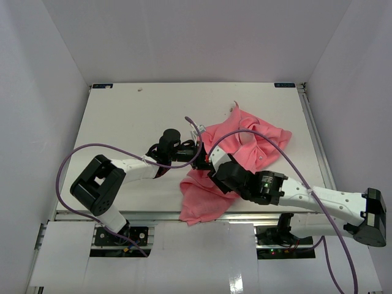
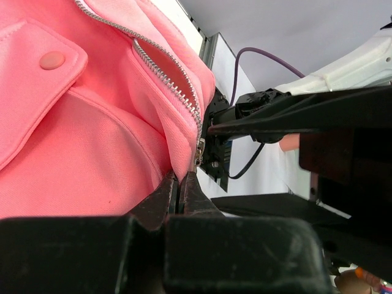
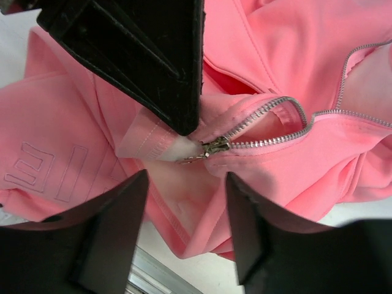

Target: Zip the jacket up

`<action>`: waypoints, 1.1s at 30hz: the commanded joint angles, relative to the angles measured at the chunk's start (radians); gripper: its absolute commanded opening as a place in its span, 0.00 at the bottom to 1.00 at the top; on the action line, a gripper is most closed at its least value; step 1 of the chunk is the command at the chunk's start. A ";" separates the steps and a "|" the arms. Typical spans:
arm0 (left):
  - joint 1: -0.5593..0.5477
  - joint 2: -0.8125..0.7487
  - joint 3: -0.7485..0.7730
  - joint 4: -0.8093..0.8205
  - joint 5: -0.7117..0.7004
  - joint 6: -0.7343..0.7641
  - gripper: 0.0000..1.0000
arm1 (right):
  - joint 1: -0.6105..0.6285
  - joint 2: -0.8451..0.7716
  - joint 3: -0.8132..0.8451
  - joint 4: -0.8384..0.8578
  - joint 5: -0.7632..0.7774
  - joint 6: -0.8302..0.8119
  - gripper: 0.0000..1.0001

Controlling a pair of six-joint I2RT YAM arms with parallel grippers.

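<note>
The salmon-pink jacket (image 1: 248, 144) lies crumpled at the table's centre right. My left gripper (image 1: 198, 150) is shut on the jacket's bottom hem right beside the zipper end; in the left wrist view (image 2: 182, 182) the fabric (image 2: 92, 135) is pinched between closed jaws, with zipper teeth (image 2: 166, 76) running up. My right gripper (image 1: 212, 165) is open. In the right wrist view (image 3: 184, 205) its fingers straddle the hem just below the metal zipper slider (image 3: 215, 147), without touching it. The zipper (image 3: 275, 138) is partly open above the slider. The left gripper's black finger (image 3: 141, 55) shows there.
A pink snap (image 2: 52, 59) sits on a pocket flap. Purple cables (image 1: 79, 153) loop over the white table (image 1: 135, 110). White walls enclose three sides. A metal rail (image 1: 153, 215) runs along the near edge, under the jacket's hanging corner.
</note>
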 commanded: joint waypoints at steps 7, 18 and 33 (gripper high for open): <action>-0.002 -0.031 0.000 -0.002 -0.009 -0.005 0.00 | 0.062 0.141 0.042 0.054 0.105 0.212 0.42; -0.001 -0.026 -0.007 0.005 -0.009 -0.004 0.00 | 0.083 0.306 0.147 -0.115 0.298 0.466 0.36; -0.002 -0.013 0.005 -0.003 -0.011 0.000 0.00 | 0.101 0.304 0.229 -0.248 0.354 0.568 0.42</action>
